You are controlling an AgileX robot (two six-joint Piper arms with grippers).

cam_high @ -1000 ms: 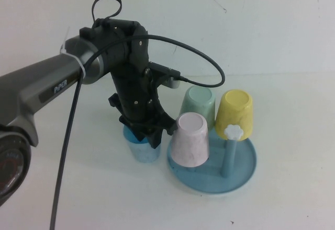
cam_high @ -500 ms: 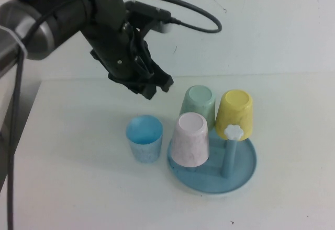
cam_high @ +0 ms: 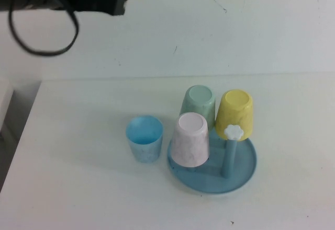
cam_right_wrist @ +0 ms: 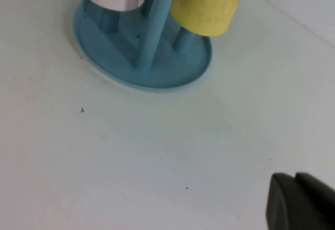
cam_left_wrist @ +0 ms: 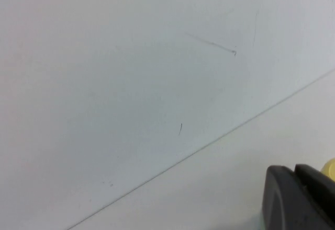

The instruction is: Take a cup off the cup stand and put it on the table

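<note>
Blue cup [cam_high: 144, 138] upright — not touching stand [cam_high: 246, 175]; left pincer [cam_high: 112, 0] raised, right pincer [cam_right_wrist: 301, 201] low.

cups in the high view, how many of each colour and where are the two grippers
light blue cup, upright on the table: 1
pale green cup, upside down on the cup stand: 1
white-pink cup, upside down on the stand: 1
yellow cup, upside down on the stand: 1
total: 4 cups
left gripper: raised, facing the wall
right gripper: above the table near the stand
</note>
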